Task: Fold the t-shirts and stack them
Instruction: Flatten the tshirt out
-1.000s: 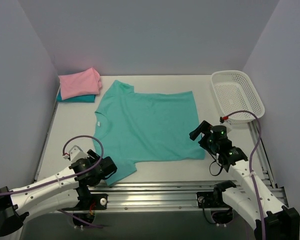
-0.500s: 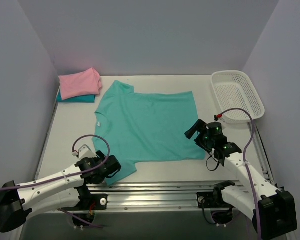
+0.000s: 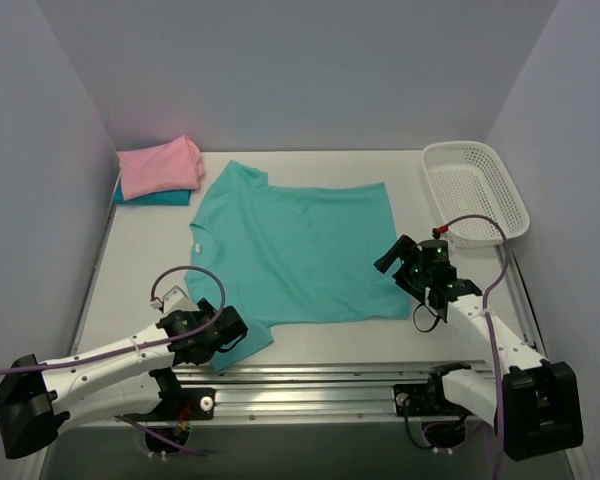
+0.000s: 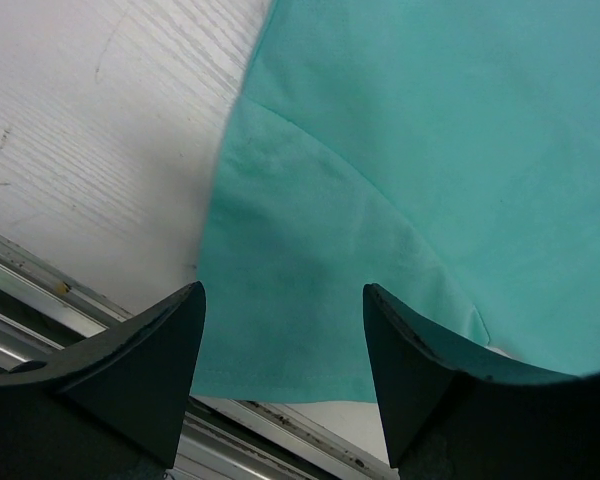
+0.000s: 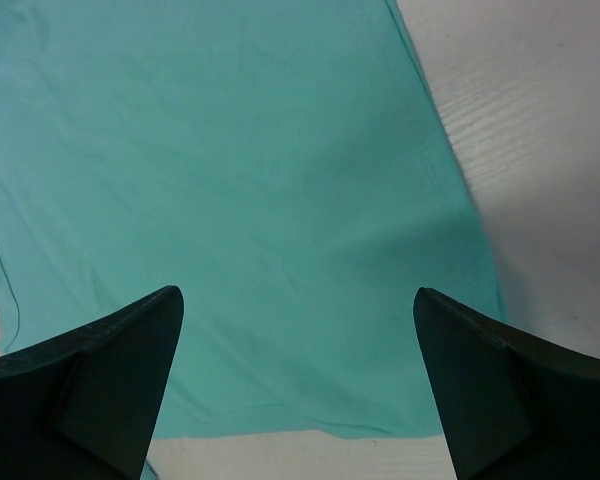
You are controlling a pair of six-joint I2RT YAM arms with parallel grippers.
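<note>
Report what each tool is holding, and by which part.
Nothing is held. The left tool and right tool both hang open over the teal-green t-shirt.

Lab robot cell: blank lavender walls [image 3: 300, 70] box in a white table [image 3: 140, 250]; aluminium rails [image 3: 320, 378] along frame bottom carry the bolted arm bases [image 3: 427, 398].

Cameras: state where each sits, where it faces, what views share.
Top external: above and behind, looking down on the table; left arm, right arm show.
Left wrist: on its arm, looking past the open left gripper at a sleeve of the teal-green t-shirt.
Right wrist: on its arm, looking past the open right gripper at its hem corner.
Shared: all show that t-shirt.
</note>
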